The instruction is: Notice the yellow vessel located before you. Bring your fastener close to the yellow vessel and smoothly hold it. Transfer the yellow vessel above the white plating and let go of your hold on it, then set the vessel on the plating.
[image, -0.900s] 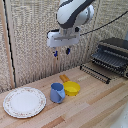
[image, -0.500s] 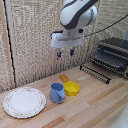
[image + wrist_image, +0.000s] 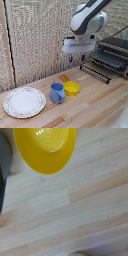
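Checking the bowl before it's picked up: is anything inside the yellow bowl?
The wrist view shows the yellow bowl empty, just ringed yellow plastic inside. One edge is cut off by the frame, so that part is unseen.

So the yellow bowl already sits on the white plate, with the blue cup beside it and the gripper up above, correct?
Not quite. The exterior view shows the yellow bowl on the wooden table, apart from the white plate. The blue cup is beside it, and the gripper is above.
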Available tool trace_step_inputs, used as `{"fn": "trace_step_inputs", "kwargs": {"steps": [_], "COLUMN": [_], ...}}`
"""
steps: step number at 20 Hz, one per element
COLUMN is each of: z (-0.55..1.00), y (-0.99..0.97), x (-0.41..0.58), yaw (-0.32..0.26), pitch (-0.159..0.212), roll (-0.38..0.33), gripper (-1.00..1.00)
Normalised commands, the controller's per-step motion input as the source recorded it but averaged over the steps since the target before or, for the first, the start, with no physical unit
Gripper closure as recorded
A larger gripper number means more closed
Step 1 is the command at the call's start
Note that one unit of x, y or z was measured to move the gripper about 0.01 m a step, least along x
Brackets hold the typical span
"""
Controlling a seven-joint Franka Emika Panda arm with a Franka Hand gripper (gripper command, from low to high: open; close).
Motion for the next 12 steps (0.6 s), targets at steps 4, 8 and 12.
{"fn": "trace_step_inputs", "kwargs": {"steps": [4, 8, 12], "z": [-0.53, -0.57, -0.55], "y": [-0.12, -0.10, -0.08], "x": [-0.256, -0.231, -0.086], "yaw": [0.026, 0.039, 0.058], "pitch": [0.021, 0.017, 0.002], "roll": [0.000, 0.000, 0.000], "gripper": [-1.00, -1.00, -1.00]}}
